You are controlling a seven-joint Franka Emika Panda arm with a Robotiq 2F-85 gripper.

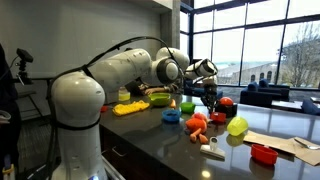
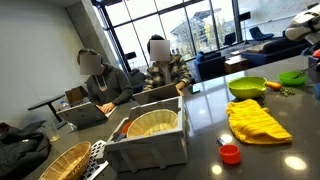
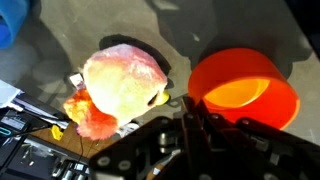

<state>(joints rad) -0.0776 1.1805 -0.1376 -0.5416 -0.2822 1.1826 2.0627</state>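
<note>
My gripper (image 3: 188, 104) is shut, its two fingers pressed together. Its tips sit at the left rim of an orange-red bowl (image 3: 245, 90), and I cannot tell whether they pinch that rim. A peach and orange plush toy (image 3: 120, 80) lies just left of the bowl on the dark counter. In an exterior view the gripper (image 1: 209, 92) hangs over the counter beside the red bowl (image 1: 228, 103), among scattered toys. In an exterior view only the edge of the arm (image 2: 314, 40) shows at the far right.
On the counter are a yellow cloth (image 1: 130, 107), a green bowl (image 1: 158, 97), a blue item (image 1: 171, 116), an orange toy (image 1: 197, 124), a yellow-green cup (image 1: 237, 126), a red bowl (image 1: 263, 153) and paper (image 1: 290, 143). A grey bin (image 2: 150, 148) holds a wicker basket. People sit behind.
</note>
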